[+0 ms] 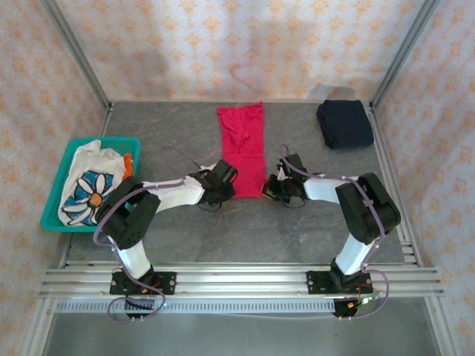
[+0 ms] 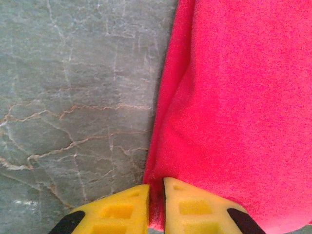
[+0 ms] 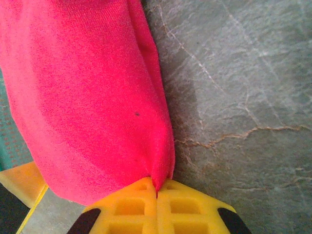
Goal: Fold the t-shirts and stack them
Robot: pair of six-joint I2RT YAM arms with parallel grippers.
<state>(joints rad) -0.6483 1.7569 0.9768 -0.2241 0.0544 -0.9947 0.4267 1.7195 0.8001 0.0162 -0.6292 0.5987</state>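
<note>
On my bench [image 1: 223,237] the flat shirt [image 1: 242,148] lies central, left hand [image 1: 228,178] and right hand [image 1: 269,187] at its near corners; folded shirt [image 1: 345,123] back right; third shirt [image 1: 89,185] in the basket [image 1: 52,211], left.

High rear view looking down, both wrist views close over the shared red t-shirt [image 2: 234,97]

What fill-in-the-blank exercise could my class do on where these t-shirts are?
The left gripper is closing and the right gripper is shut on the ___ t-shirt.
The folded navy t-shirt lies at the table's far ___ corner.
The flower-print t-shirt lies in the teal ___.
Missing words: red; right; basket.
</note>
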